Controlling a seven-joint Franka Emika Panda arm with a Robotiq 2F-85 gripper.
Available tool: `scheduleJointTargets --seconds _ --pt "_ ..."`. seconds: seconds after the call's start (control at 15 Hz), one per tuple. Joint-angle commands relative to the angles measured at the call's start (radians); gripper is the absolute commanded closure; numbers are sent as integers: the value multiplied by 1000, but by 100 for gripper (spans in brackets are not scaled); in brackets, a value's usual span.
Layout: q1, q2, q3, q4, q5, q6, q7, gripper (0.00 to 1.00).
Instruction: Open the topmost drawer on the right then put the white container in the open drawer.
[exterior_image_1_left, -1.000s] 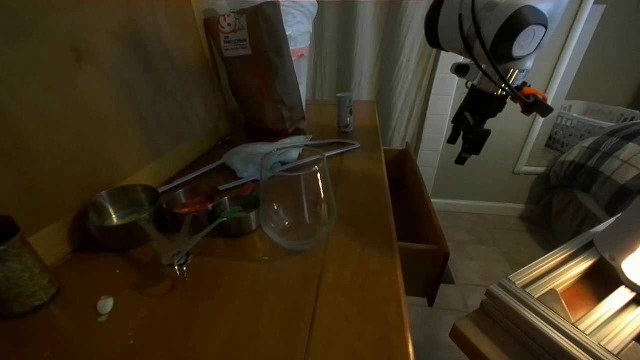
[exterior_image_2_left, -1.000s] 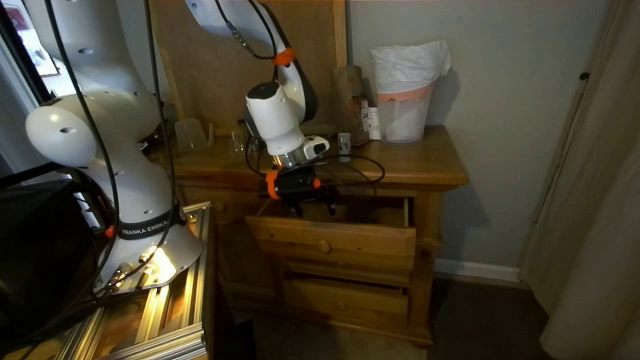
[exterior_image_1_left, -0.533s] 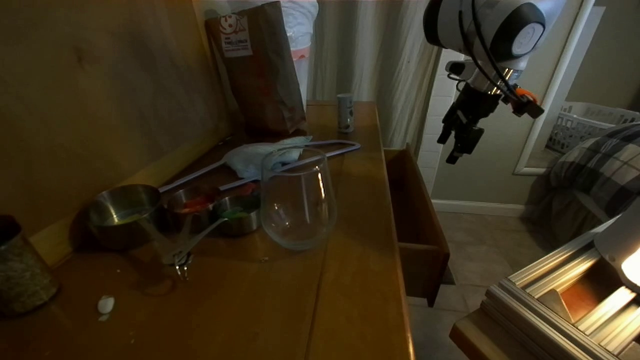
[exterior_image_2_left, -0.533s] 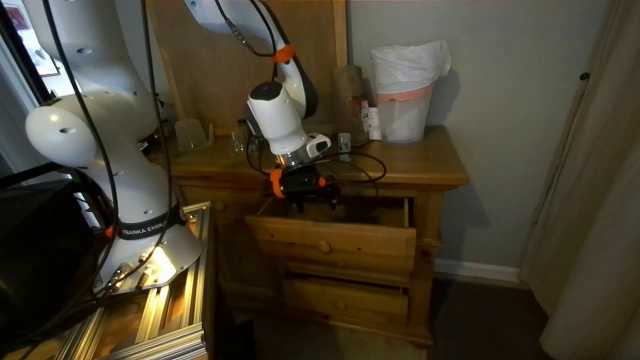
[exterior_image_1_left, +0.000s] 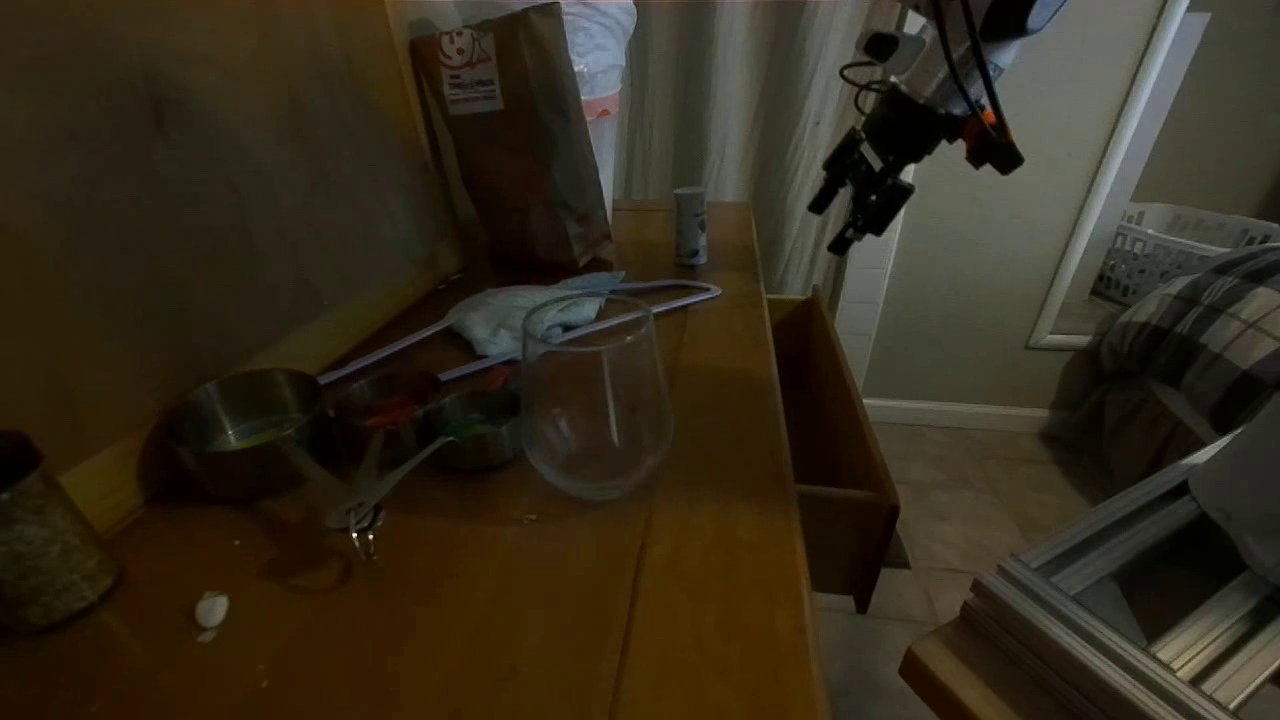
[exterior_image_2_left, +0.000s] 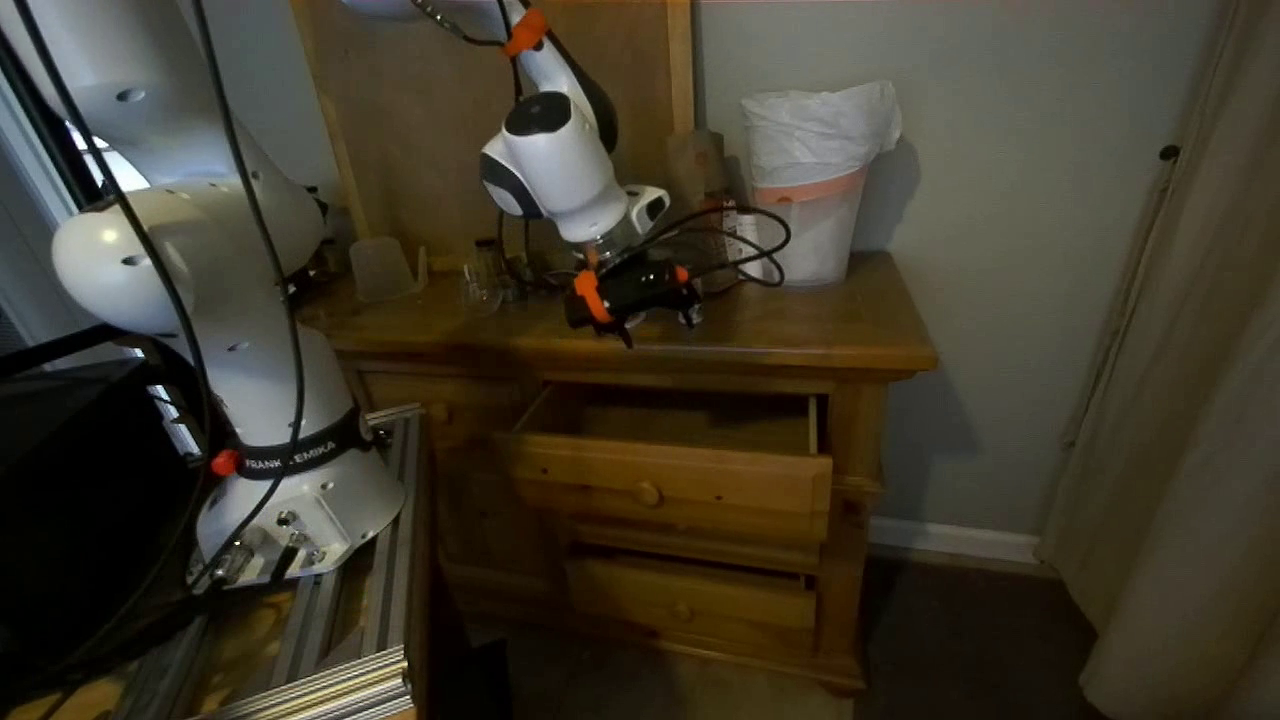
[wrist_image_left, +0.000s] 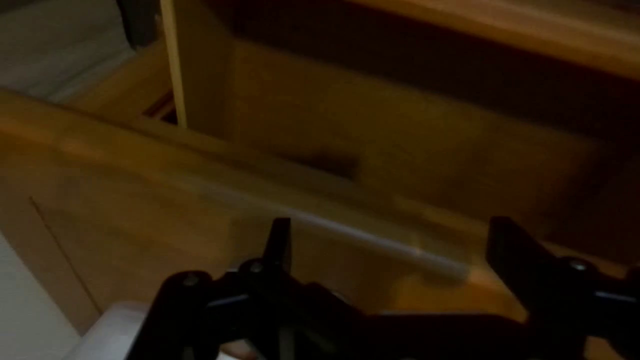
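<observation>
While the hand (exterior_image_1_left: 830, 228) hangs with its fingers spread wide, the topmost drawer (exterior_image_2_left: 670, 480) stands pulled out below it. The white container (exterior_image_1_left: 690, 227) stands upright on the worktop (exterior_image_1_left: 720, 480), apart from the hand and to its left in an exterior view

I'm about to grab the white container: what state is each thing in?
Gripper: open, holding nothing.
Top drawer: open.
Lower drawer: slightly open, it seems.
White container: upright on the cabinet.
Glass: upright, looks empty.
Measuring cups: right side up.
Paper bag: standing.
Bin: lined.
</observation>
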Motion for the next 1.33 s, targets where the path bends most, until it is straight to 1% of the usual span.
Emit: scheduleJointTargets --seconds 0.0,0.13,0.27,0.4,0.47,0.73,1.0,1.2,1.27 --pt "0 -107 -5 34 -57 -99 130 0" --pt "-3 -117 -8 79 -48 -127 191 0" --pt "-2 -104 -10 126 -28 -151 225 0" --pt "-5 -68 -13 168 -10 -173 240 0" --pt "-6 -51 -19 185 0 -201 237 0" --pt "-8 14 -47 231 117 -318 165 0" --pt "-12 99 -57 259 227 -390 75 0" --pt "-12 155 -58 273 289 -408 7 0" --pt "121 168 -192 278 294 -414 0 0"
